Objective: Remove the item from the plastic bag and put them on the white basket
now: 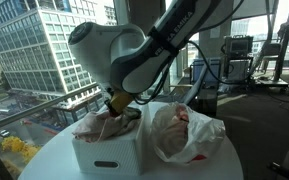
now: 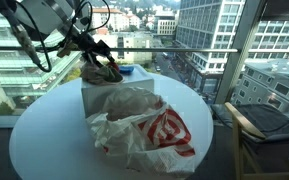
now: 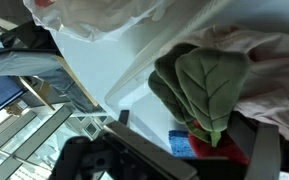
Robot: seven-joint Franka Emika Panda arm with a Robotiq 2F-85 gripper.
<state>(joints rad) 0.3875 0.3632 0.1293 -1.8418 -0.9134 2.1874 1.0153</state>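
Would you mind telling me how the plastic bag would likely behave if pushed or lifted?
The plastic bag looks thin and crinkled, so it would probably crumple rather than slide when pushed. Slumped on the table, it seems light and would likely sag if lifted.

- No word, number or brand name can be read anywhere in the room from here.
- The plastic bag (image 2: 134,138) bears a large red print (image 2: 170,130) of curved bands, like a logo; no letters can be made out in it.
- In an exterior view the bag (image 1: 189,140) shows only red smudges through its crinkled film.
- In the wrist view a blue thing (image 3: 181,143) is too blurred to show any lettering.
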